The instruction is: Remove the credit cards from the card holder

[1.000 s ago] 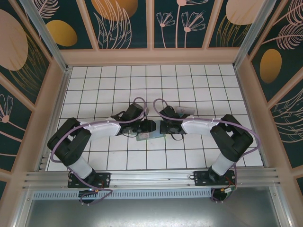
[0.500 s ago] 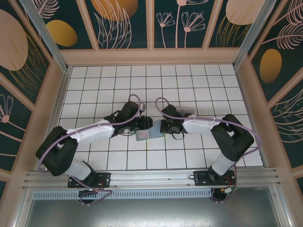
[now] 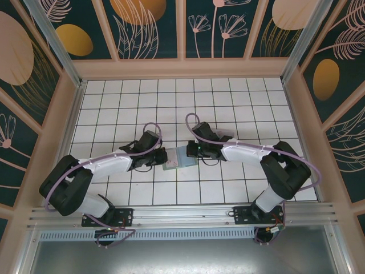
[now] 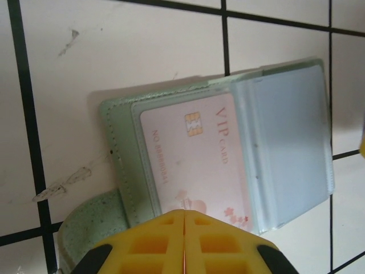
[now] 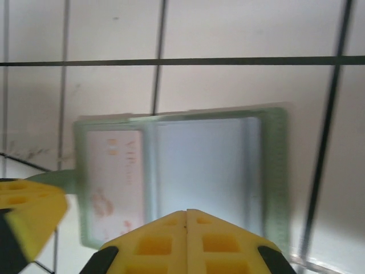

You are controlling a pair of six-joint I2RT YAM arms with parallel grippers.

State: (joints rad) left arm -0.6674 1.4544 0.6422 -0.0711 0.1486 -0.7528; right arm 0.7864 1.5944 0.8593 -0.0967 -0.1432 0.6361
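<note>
The card holder point(image 3: 177, 158) lies open on the white tiles between my two grippers. Its rim point(image 4: 117, 137) is sage green and its sleeves are bluish-grey. One pale pink credit card point(image 4: 194, 165) marked VIP sits in a clear pocket at the holder's left end. My left gripper point(image 4: 185, 214) is shut, its yellow tips over the near edge of that card's pocket; I see nothing between them. My right gripper point(image 5: 186, 212) is shut too, its tips over the near edge of the card holder's point(image 5: 276, 171) bluish sleeve. The pink credit card point(image 5: 111, 182) shows to their left.
Both arms reach inward low over the tiled floor point(image 3: 131, 108), wrists near the middle. A small pale object point(image 3: 226, 135) lies just behind the right wrist. Wooden walls point(image 3: 182, 68) ring the floor. A metal rail point(image 3: 182, 214) runs along the near edge.
My left gripper has closed and drawn back to the left, uncovering more of the holder. The right gripper has shifted slightly left and stayed shut.
</note>
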